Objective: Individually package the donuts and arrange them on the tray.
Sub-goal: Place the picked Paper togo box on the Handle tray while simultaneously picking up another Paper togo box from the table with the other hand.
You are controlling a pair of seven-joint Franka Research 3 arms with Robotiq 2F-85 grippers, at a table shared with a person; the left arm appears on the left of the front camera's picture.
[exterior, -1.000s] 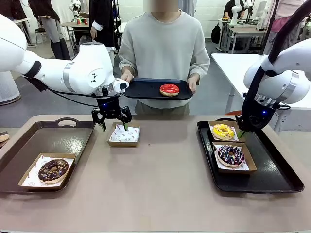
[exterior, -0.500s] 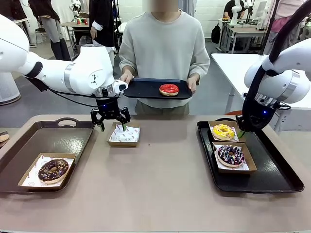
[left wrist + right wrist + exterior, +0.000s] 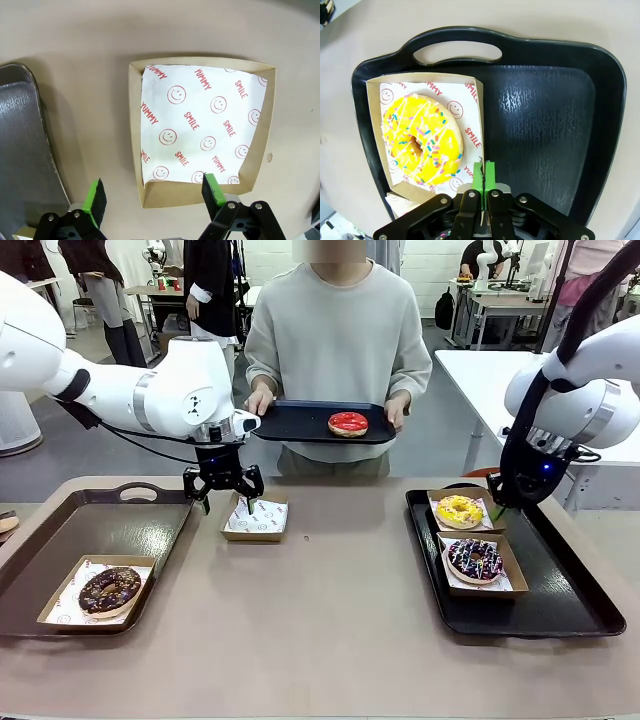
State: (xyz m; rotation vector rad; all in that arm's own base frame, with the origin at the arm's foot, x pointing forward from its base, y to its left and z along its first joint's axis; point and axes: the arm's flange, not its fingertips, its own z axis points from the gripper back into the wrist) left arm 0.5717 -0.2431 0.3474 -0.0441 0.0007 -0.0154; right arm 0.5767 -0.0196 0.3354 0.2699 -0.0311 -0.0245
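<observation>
Left gripper hangs open over our empty box, centre-left; right gripper is closed on the side wall of the yellow donut's box. Red donut sits upper-centre on the person's tray; reaching, we risk bumping it.

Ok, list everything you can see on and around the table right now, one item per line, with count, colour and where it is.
Yellow donut: one, in a box on the right tray, far end.
Purple donut: one, sprinkled, in a box on the right tray, nearer.
Chocolate donut: one, dark, in a box on the left tray.
Red donut: one, on the held tray.
Empty box: one, brown with white printed paper, on the table, under the left gripper.
Right tray: one, black.
Left tray: one, dark brown.
Held tray: one, black, in the person's hands.
Table: one, tan.
Person: one, grey sweater, far side.
Left gripper: open, above the empty box.
Right gripper: shut on the side wall of the yellow donut's box, over the right tray.
</observation>
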